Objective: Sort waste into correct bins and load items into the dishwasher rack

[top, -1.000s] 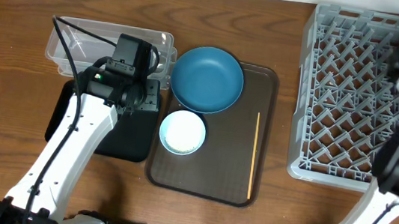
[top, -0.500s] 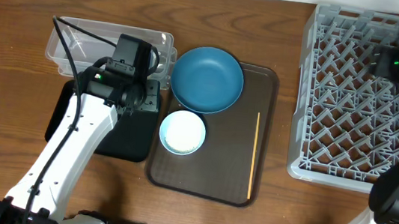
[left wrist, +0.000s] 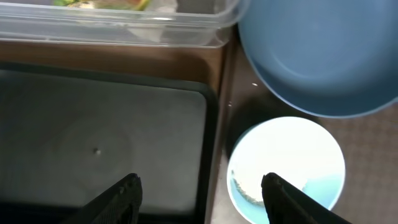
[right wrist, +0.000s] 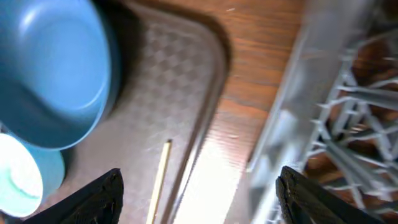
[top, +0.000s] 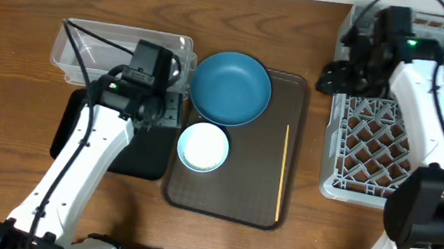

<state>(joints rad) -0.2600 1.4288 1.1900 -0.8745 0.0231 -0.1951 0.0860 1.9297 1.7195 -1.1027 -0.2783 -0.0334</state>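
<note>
currently left tool [left wrist: 200, 198] apart, empty, over black tray [left wrist: 93, 149] right edge; right tool [right wrist: 202, 196] apart, empty, between dish [right wrist: 53, 68] and rack [right wrist: 336, 93].

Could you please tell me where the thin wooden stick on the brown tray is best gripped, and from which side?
Probably at its middle, from straight above, closing across its width: the wooden stick lies flat and thin, close beside the brown tray's raised right rim, so a sideways approach looks blocked.
</note>
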